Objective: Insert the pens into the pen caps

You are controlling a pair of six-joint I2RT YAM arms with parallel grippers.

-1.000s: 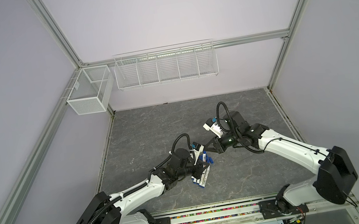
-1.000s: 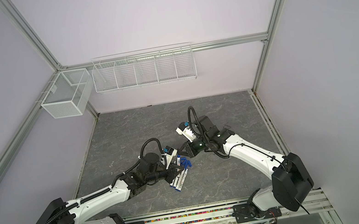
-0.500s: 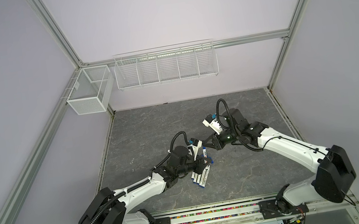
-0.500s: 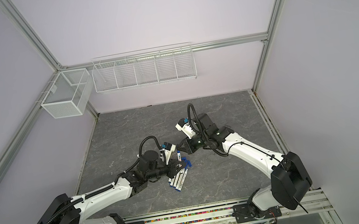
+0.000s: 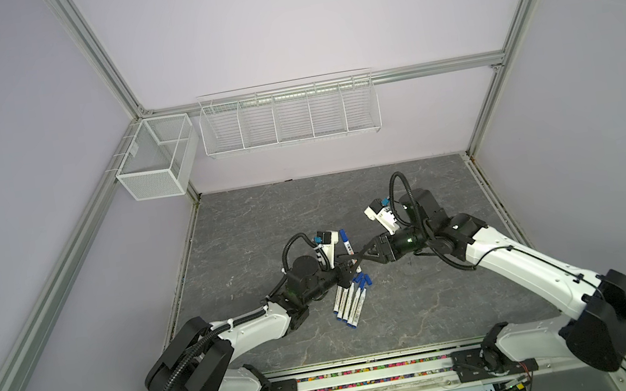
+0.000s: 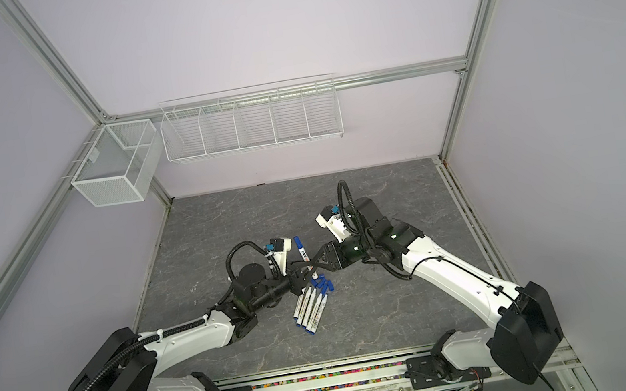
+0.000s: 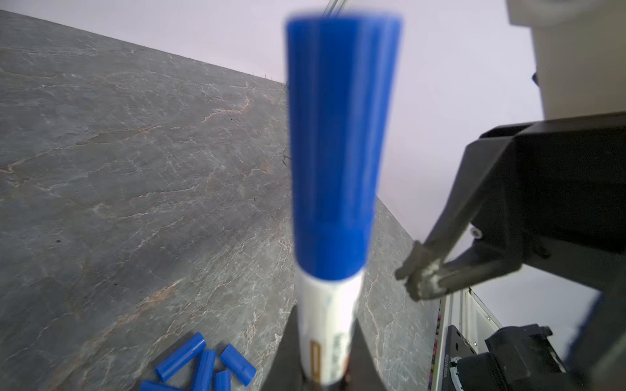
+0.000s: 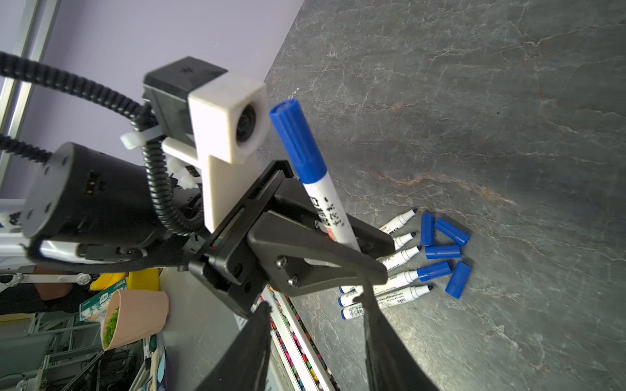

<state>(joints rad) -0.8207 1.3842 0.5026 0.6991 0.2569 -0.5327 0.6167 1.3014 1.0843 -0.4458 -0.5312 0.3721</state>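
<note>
— Pen caps (image 8: 442,252)?
— Plain dark blue. The pens (image 8: 399,257) are white, with black tips, black print and blue end plugs; the capped pen (image 8: 325,199) matches.
— Tabletop (image 5: 264,220)?
— Grey, stone-veined, rust-streaked.
— The hands?
— Left hand (image 8: 379,259) and right hand (image 7: 420,279), both black; wire baskets (image 5: 291,117) white.
</note>
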